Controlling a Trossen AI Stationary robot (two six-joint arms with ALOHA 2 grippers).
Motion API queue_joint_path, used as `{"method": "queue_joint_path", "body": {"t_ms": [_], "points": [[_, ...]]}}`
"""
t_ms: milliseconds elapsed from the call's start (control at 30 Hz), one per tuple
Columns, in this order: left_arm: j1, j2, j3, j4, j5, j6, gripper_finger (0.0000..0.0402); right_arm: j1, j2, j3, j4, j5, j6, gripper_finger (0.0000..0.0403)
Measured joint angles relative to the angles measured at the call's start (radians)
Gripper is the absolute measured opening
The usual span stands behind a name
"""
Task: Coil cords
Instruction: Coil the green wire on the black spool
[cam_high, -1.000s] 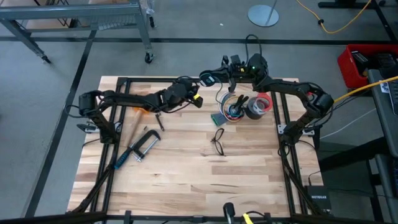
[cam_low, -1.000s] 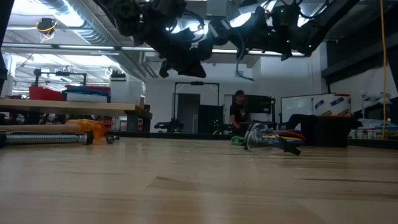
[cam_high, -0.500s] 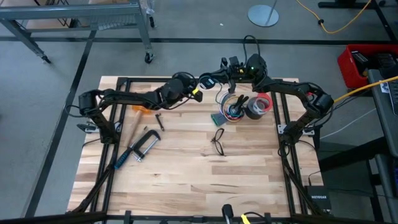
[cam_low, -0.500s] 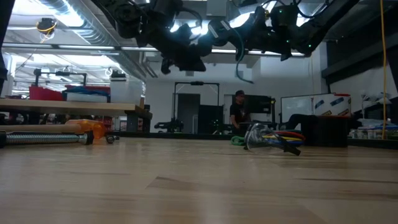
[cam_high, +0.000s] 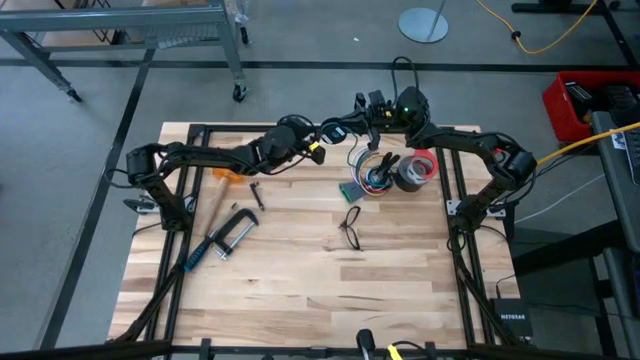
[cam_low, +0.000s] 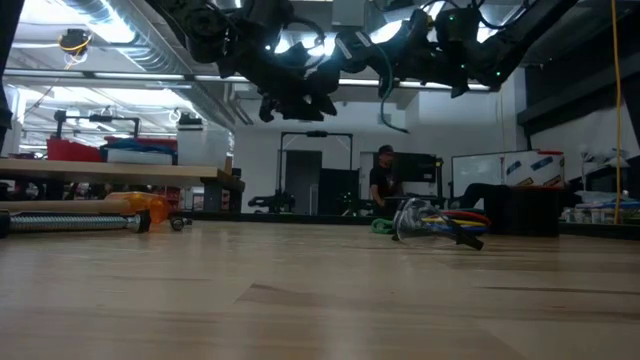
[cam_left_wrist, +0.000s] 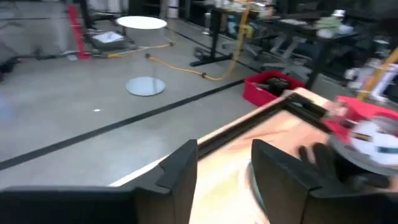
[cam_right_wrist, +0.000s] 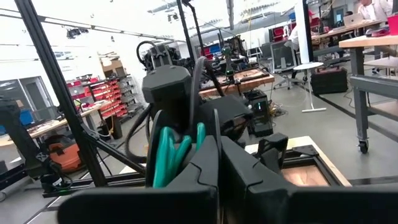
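Surface: pale wooden table (cam_high: 300, 280) in a dark frame, on a grey workshop floor; the low view shows an open lab behind it, with a person (cam_low: 382, 175) standing far back.
Left arm: reaches from the table's left edge across to the far middle.
Left gripper (cam_high: 314, 149): raised above the table, near the right gripper. In its wrist view the two fingers (cam_left_wrist: 181, 167) stand apart with a clear gap, and nothing shows between them.
Right arm: comes in from the right side along the far edge.
Right gripper (cam_high: 339, 129): also in the air, just beyond the left one. In its wrist view the fingers (cam_right_wrist: 205, 163) are pressed together.
Cord (cam_right_wrist: 196, 87): teal-green, held in loops between the right fingers; in the low view a short hooked length hangs free below the arms, well off the table.
Yellow piece (cam_high: 318, 155): sits right at the left gripper's tip; cannot tell whether it is gripped.
Bundle of multicoloured wires (cam_high: 377, 172): on the table under the right arm, beside two tape rolls (cam_high: 418, 168).
Glasses: clear, with dark arms, near the table's middle.
Metal clamp (cam_high: 228, 238): lying left of centre.
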Motion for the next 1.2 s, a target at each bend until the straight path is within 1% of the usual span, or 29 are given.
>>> {"method": "queue_joint_path", "body": {"t_ms": [133,200,300,400,633,700,767,900,1067,1200], "points": [[-0.019,0.017,0.0,0.031,0.079,-0.001,0.0152,0.0,0.0,0.0,0.019,0.038,0.0,0.0003],[-0.033,0.041,0.0,0.081,0.098,-0.012,0.0152,0.006,0.0,0.0,0.037,0.063,0.0,0.0003],[-0.049,0.081,0.0,0.17,0.107,-0.027,0.0153,0.025,0.0,0.0,0.079,0.11,-0.001,0.0003],[-0.064,0.113,0.0,0.233,0.11,-0.019,0.0153,0.049,0.0,0.001,0.122,0.132,-0.026,0.0003],[-0.107,0.115,-0.001,0.256,0.114,-0.004,0.0153,0.053,0.0,0.001,0.155,0.203,-0.102,0.0003],[-0.119,0.115,-0.001,0.254,0.118,0.0,0.0153,0.053,0.0,0.001,0.156,0.208,-0.126,0.0003],[-0.13,0.115,-0.001,0.246,0.119,0.0,0.0153,0.053,0.0,0.001,0.157,0.198,-0.135,0.0003],[-0.143,0.115,-0.001,0.222,0.116,0.0,0.0153,0.052,0.0,0.001,0.142,0.134,-0.135,0.0003],[-0.147,0.115,-0.001,0.137,0.114,-0.032,0.0153,0.052,0.0,0.001,0.118,0.05,-0.135,0.0003],[-0.164,0.115,-0.001,0.087,0.114,-0.047,0.0153,0.052,0.0,0.001,0.103,0.035,-0.158,0.0003]]}}
